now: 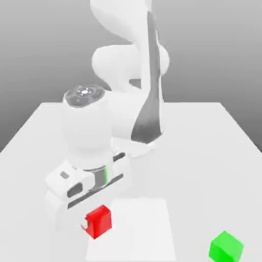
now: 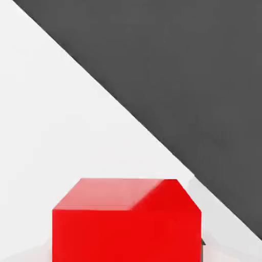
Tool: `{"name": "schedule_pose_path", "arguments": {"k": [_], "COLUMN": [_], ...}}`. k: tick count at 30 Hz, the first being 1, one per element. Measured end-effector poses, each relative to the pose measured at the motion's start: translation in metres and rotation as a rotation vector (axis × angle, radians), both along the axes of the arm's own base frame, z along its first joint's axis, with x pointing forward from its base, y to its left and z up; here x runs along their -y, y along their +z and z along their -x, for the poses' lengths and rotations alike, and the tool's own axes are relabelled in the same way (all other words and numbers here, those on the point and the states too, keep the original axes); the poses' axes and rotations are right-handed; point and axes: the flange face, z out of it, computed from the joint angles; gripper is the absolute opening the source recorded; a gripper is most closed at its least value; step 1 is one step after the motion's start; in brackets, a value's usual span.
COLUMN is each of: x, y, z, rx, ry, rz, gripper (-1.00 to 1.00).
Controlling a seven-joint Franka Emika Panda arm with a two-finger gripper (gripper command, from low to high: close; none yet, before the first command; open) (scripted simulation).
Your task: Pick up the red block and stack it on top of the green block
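The red block (image 1: 99, 221) is held in my gripper above the front of the white table, left of centre in the exterior view. My gripper (image 1: 90, 216) is right at it, with the white hand (image 1: 84, 185) tilted just above and behind the block. In the hand view the red block (image 2: 125, 220) is very close, showing its top face and one side. The green block (image 1: 225, 246) rests on the table far off to the exterior view's right, near the front edge, apart from the red block and the arm.
The white table (image 1: 204, 153) stretches back to a grey wall. A brighter square patch (image 1: 138, 225) lies on the surface beside the red block. The arm's body (image 1: 128, 102) rises behind the hand. Open table lies between the two blocks.
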Motion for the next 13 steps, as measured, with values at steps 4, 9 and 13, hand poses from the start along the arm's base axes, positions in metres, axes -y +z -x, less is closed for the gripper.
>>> {"name": "schedule_pose_path", "arguments": {"k": [4,9,13], "x": [-0.099,-0.213,-0.221], "y": [0.013,-0.010,-0.025], "z": [-0.012,-0.008,-0.007], "rx": [-0.001,0.001,0.001], "ry": [0.342,0.725,0.751], "rz": [-0.001,0.002,0.002], "gripper": [-1.00,-1.00,1.00]}}
